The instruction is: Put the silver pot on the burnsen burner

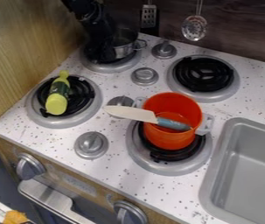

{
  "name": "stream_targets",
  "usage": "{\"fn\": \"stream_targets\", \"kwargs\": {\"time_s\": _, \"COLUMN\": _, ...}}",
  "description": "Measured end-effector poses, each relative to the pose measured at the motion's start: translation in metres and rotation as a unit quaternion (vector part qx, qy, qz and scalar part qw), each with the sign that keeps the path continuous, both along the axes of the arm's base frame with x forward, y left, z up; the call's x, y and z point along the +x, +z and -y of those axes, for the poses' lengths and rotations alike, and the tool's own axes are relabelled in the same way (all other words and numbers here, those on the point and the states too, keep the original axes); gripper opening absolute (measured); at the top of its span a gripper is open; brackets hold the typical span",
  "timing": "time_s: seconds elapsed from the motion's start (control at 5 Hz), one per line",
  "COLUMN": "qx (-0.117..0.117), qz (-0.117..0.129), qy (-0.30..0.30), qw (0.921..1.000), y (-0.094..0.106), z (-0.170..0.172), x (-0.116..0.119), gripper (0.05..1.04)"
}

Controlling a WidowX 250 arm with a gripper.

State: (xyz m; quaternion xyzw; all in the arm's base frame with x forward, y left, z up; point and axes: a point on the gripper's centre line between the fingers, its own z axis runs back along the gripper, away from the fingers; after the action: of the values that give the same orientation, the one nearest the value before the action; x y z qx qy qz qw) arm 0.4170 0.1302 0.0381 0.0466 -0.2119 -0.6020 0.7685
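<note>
My black gripper (pixel 101 51) hangs down at the upper left, over the back left burner (pixel 108 67). Right beside it, partly behind the arm, is the silver pot (pixel 123 50), standing on that burner with its handle pointing right. The gripper covers the pot's left side, and whether it touches the pot I cannot tell.
An orange pot (pixel 168 134) with a knife (pixel 135 114) across its top sits on the front right burner. A yellow-green bottle (pixel 57 98) lies on the front left burner. The back right burner (pixel 203 74) holds nothing. A grey sink (pixel 250 170) is at the right.
</note>
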Motion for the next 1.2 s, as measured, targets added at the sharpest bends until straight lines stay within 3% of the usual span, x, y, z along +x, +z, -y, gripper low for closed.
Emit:
{"fn": "stream_targets", "kwargs": {"time_s": 0.4, "qx": -0.004, "qz": -0.031, "qy": 0.045, "qw": 0.9985, "y": -0.003, "z": -0.001, "x": -0.01, "gripper": 0.877}}
{"fn": "stream_targets", "kwargs": {"time_s": 0.6, "qx": 0.004, "qz": -0.034, "qy": 0.077, "qw": 0.9964, "y": 0.019, "z": 0.004, "x": -0.019, "gripper": 0.999}}
{"fn": "stream_targets", "kwargs": {"time_s": 0.8, "qx": 0.008, "qz": -0.047, "qy": 0.106, "qw": 0.9932, "y": 0.026, "z": 0.016, "x": -0.026, "gripper": 0.999}}
{"fn": "stream_targets", "kwargs": {"time_s": 1.0, "qx": -0.002, "qz": -0.066, "qy": 0.165, "qw": 0.984, "y": 0.036, "z": 0.029, "x": -0.038, "gripper": 0.999}}
{"fn": "stream_targets", "kwargs": {"time_s": 1.2, "qx": -0.06, "qz": -0.122, "qy": 0.273, "qw": 0.9522, "y": 0.032, "z": 0.05, "x": -0.051, "gripper": 0.999}}
